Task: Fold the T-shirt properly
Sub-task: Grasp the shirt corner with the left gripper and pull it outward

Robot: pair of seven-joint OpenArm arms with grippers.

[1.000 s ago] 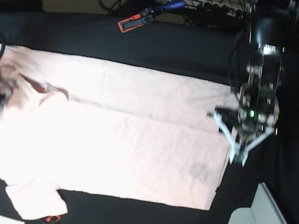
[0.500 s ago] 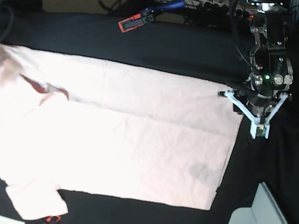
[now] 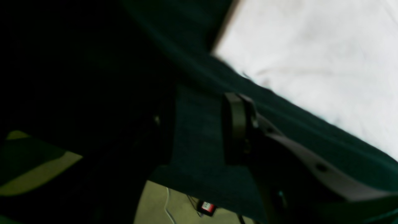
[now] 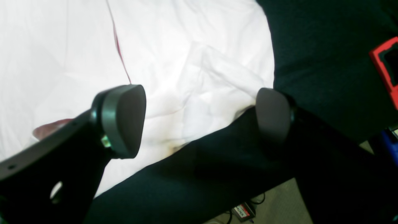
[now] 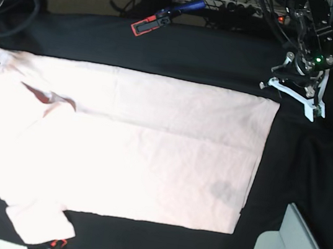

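Cloth, black, covers my whole table, w/ the T-shirt spread flat across the middle, plain pink side up, one sleeve by the near edge. Clamp, red and black, lies on the far edge w/ cables on the floor behind. Right gripper spread wide, nothing in it, over the shirt's corner; left gripper moved past the hem, can't tell its jaws
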